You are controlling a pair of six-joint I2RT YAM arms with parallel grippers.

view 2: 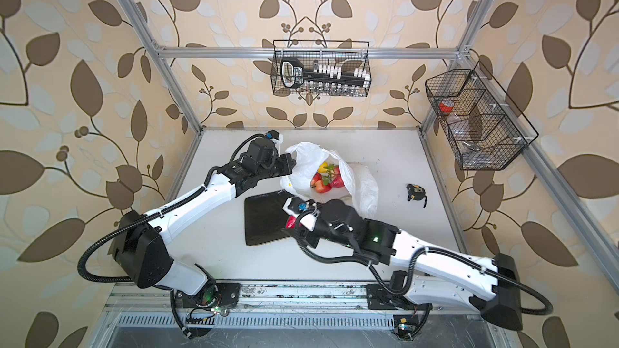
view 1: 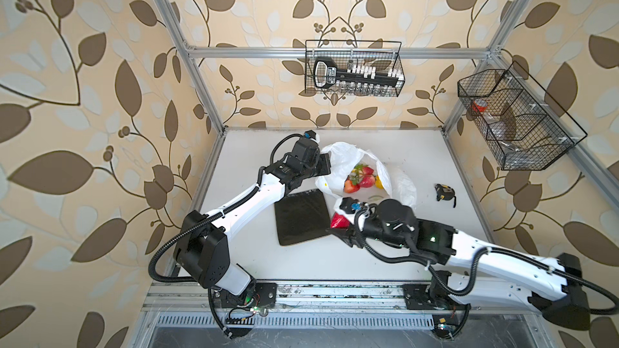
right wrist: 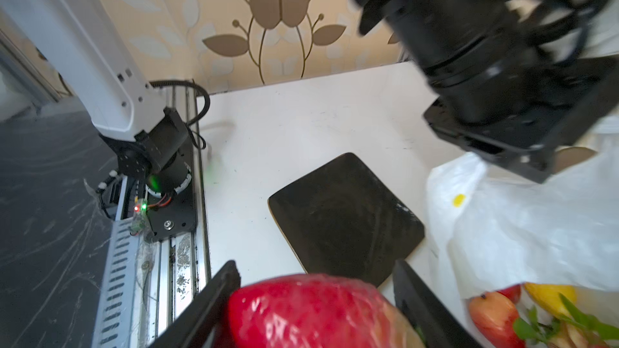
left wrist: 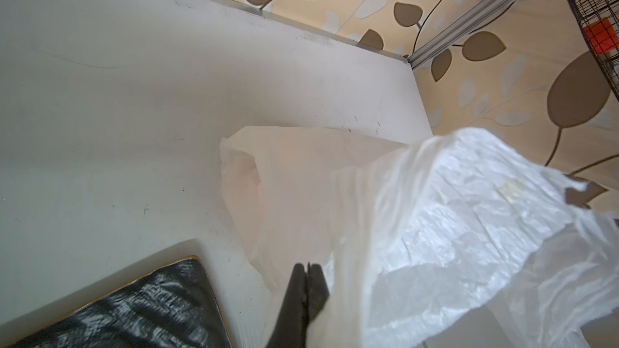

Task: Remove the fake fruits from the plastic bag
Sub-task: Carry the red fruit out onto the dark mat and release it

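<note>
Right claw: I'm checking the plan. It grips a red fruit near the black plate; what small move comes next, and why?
Probably shift the right claw a little over the black plate and lower the red fruit there. The fruit is already clear of the plastic bag, at the plate's edge, while the left claw pinches the bag, more fruits inside.
</note>
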